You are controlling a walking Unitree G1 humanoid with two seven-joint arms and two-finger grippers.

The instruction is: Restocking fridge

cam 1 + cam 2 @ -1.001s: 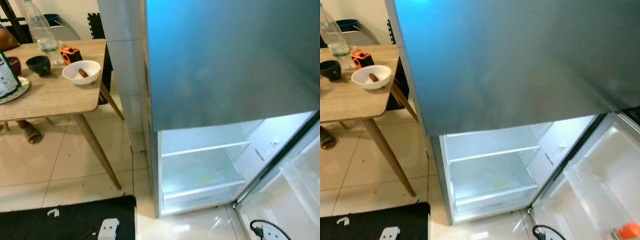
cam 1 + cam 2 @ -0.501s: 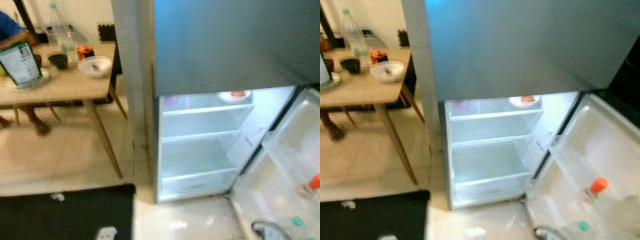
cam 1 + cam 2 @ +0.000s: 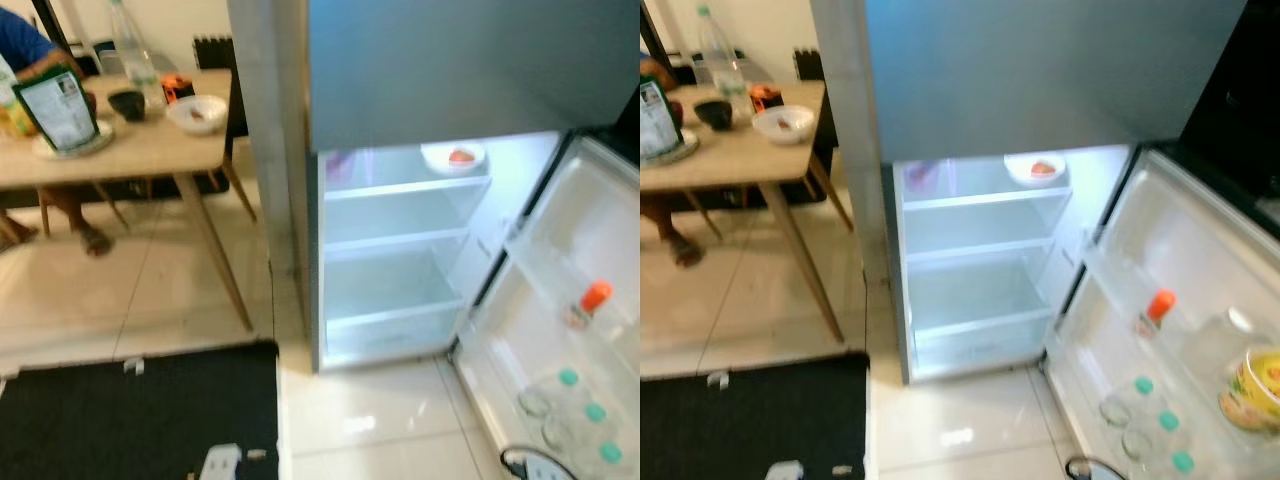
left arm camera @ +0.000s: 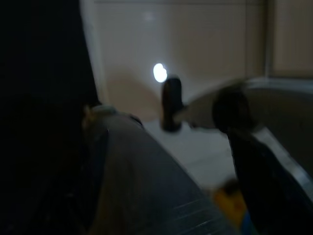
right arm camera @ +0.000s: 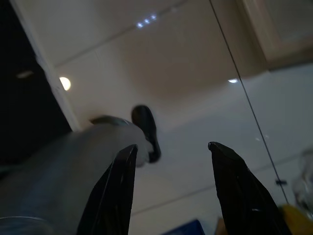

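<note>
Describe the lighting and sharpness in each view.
Eye views: slightly soft overall; the open fridge glows bright white inside, with glare on the floor tiles before it. Left wrist view: very dark and blurred. Right wrist view: dim but sharper, the right gripper dark against pale tiles with light spots.

A: The fridge (image 3: 440, 70) top runs off the frame, and the door (image 3: 1180, 330) is cut at the right edge.

B: Left wrist view's dark and blurred. The person (image 3: 25, 45) at the table (image 3: 130, 160)? Mostly out of frame.
</note>
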